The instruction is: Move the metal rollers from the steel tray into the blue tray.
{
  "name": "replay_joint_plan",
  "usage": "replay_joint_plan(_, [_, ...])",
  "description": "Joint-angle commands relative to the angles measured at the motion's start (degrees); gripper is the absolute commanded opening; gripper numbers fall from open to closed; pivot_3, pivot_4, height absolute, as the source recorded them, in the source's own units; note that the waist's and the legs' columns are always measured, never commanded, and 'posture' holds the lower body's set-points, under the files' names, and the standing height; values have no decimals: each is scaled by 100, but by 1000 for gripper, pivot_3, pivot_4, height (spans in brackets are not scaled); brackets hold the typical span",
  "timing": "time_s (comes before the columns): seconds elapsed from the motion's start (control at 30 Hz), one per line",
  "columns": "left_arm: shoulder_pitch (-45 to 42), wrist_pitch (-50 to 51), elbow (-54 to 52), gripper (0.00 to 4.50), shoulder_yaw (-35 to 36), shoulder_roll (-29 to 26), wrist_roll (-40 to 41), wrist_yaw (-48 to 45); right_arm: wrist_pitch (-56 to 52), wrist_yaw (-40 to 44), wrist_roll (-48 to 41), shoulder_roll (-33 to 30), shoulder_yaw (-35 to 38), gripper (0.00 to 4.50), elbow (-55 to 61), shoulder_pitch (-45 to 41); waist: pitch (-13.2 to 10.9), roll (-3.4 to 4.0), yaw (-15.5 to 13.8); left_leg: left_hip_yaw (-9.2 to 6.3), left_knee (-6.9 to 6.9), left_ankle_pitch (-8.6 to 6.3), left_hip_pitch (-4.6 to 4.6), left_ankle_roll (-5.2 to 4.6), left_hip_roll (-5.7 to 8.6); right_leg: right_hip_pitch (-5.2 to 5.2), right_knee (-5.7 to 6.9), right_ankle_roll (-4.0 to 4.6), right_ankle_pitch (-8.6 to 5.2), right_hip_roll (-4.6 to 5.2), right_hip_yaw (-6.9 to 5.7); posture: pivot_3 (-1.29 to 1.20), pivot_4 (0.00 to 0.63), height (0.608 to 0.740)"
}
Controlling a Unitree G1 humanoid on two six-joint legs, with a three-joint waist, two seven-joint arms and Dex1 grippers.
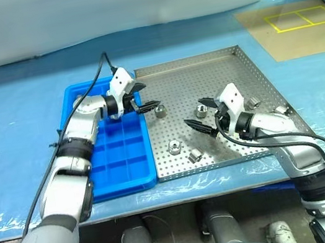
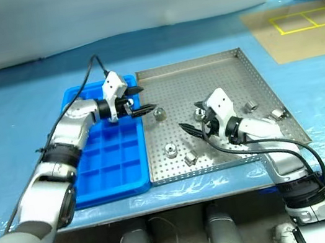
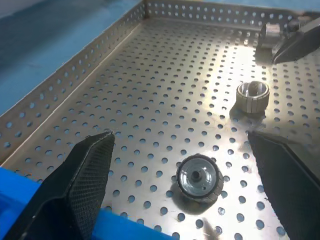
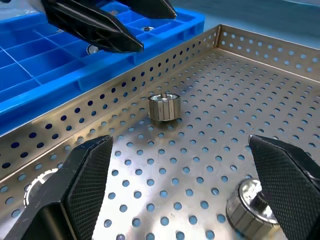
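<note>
Closest to me, two of the rollers lie near the front rim of the steel tray [image 1: 227, 59]: one [image 1: 175, 147] toward the middle and one [image 1: 195, 155] just beside it, nearer the edge. Counting on, I find a third roller [image 1: 159, 110] close to the tray's left rim, a fourth [image 1: 201, 111] near the centre, a fifth [image 1: 252, 103] further right and a sixth [image 1: 281, 110] by the right rim, partly behind my right arm. That makes six rollers I can count in the steel tray.

One blue tray [image 1: 125, 159] sits touching the steel tray's left side, its grid of square compartments mostly bare; from my right wrist view small round things show in at least two compartments, too small to name.

Both my tools hold nothing. On my left gripper [image 1: 143, 99] the fingers stand spread apart, hovering over the seam between the two trays, pointing at the third roller. On my right gripper [image 1: 201, 114] the fingers are likewise spread wide, over the middle of the steel tray, with the fourth roller between them.

Both trays rest on a table [image 1: 11, 123] covered in blue plastic sheeting. At the far right lies a brown board [image 1: 297, 28] marked with yellow rectangles, and behind it all a pale wall.
</note>
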State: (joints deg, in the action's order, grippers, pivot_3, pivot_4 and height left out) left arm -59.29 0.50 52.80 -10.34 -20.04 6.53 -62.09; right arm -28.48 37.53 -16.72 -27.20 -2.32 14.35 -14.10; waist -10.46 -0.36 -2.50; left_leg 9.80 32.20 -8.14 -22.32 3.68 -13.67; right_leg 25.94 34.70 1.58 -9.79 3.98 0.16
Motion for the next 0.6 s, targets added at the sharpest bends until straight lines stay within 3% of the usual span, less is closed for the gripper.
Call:
replay_joint_plan(0.03, [-735, -552, 980, 4500, -168, -23, -483, -348, -51, -205, -58, 31, 154, 4482, 485, 167, 0, -1, 31, 0, 0, 0, -1, 1, 0, 0, -1, 0, 0, 0, -1, -314, 150, 740])
replay_joint_plan(0.33, [-1559, -1114, 2042, 4500, -495, 131, -1387, -1124, -164, -562, -66, 98, 190, 4482, 871, 561, -2, -3, 30, 0, 1, -4, -1, -6, 6, -4, -6, -2, -1, 9, -2, -374, 150, 740])
replay_joint_plan(0.6, [-1449, -1218, 2271, 4500, -553, 529, -1937, -439, -167, -744, -65, 105, 268, 4482, 993, 699, -2, -4, 46, 0, 7, -11, -2, -19, 10, -7, -6, -2, -1, 15, -3, -416, 150, 740])
